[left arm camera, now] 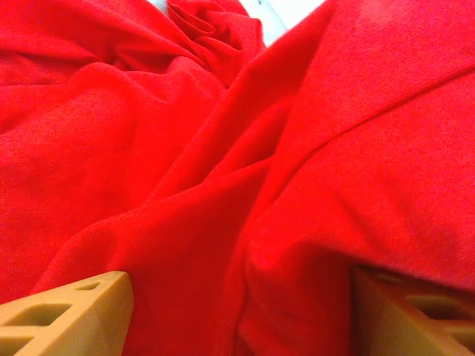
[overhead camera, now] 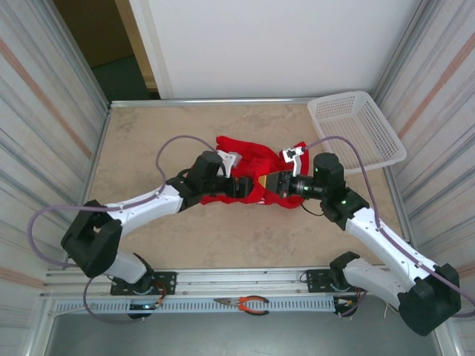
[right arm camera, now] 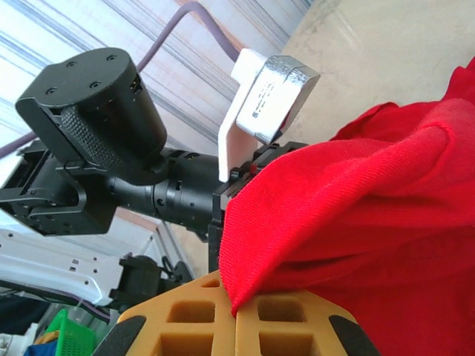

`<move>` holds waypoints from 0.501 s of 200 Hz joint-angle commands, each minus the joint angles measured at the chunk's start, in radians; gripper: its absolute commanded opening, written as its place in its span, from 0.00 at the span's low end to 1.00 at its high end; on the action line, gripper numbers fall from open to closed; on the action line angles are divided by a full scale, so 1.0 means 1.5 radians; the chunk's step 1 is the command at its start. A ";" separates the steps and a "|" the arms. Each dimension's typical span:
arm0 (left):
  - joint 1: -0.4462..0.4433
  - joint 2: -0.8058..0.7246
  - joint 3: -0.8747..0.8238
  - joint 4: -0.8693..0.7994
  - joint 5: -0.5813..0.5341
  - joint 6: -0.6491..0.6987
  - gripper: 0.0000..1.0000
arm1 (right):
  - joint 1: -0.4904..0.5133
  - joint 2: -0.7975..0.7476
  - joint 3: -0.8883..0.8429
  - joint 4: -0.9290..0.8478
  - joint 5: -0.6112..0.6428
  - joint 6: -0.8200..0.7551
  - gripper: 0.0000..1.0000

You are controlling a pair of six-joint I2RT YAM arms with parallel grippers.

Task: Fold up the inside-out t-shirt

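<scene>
The inside-out t-shirt (overhead camera: 249, 159) lies bunched up in red folds at the middle of the table. Both grippers meet at its near edge. My left gripper (overhead camera: 239, 185) is pressed into the cloth from the left. In the left wrist view its tan fingers (left arm camera: 67, 319) stand wide apart, open, with loose red folds (left arm camera: 245, 185) lying between them. My right gripper (overhead camera: 273, 183) comes in from the right. Its fingers (right arm camera: 185, 322) are shut on a hemmed edge of the t-shirt (right arm camera: 356, 208), which drapes up and over them. A bit of white graphic shows on the cloth at its near edge.
A white mesh basket (overhead camera: 356, 130) sits at the back right corner of the table (overhead camera: 148, 141). Orange-handled pliers (overhead camera: 249, 304) lie on the rail in front of the arm bases. Striped walls close in both sides. The left arm's wrist (right arm camera: 111, 170) hangs close in front of the right wrist camera.
</scene>
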 commanded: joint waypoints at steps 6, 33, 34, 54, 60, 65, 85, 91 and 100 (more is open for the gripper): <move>-0.005 0.013 0.000 0.108 0.109 0.022 0.45 | -0.012 -0.011 -0.014 0.017 0.023 0.009 0.00; 0.025 -0.026 -0.037 0.178 0.204 -0.008 0.00 | -0.057 -0.007 -0.049 0.013 0.090 0.026 0.00; 0.027 -0.030 -0.039 0.182 0.207 -0.010 0.00 | -0.059 -0.006 -0.051 0.013 0.092 0.027 0.00; 0.060 -0.082 -0.071 0.234 0.275 -0.043 0.00 | -0.091 0.041 -0.080 0.017 0.158 0.053 0.00; 0.069 -0.092 -0.074 0.247 0.307 -0.054 0.00 | -0.096 0.064 -0.085 0.024 0.172 0.059 0.00; 0.074 -0.097 -0.073 0.257 0.330 -0.065 0.00 | -0.097 0.082 -0.086 0.028 0.182 0.063 0.00; 0.087 -0.107 -0.067 0.312 0.412 -0.102 0.00 | -0.093 0.166 -0.064 0.049 0.185 0.077 0.01; 0.089 -0.109 -0.064 0.321 0.425 -0.109 0.00 | -0.090 0.188 -0.050 0.043 0.181 0.077 0.11; 0.089 -0.110 -0.059 0.327 0.437 -0.115 0.00 | -0.080 0.208 -0.024 0.013 0.185 0.069 0.28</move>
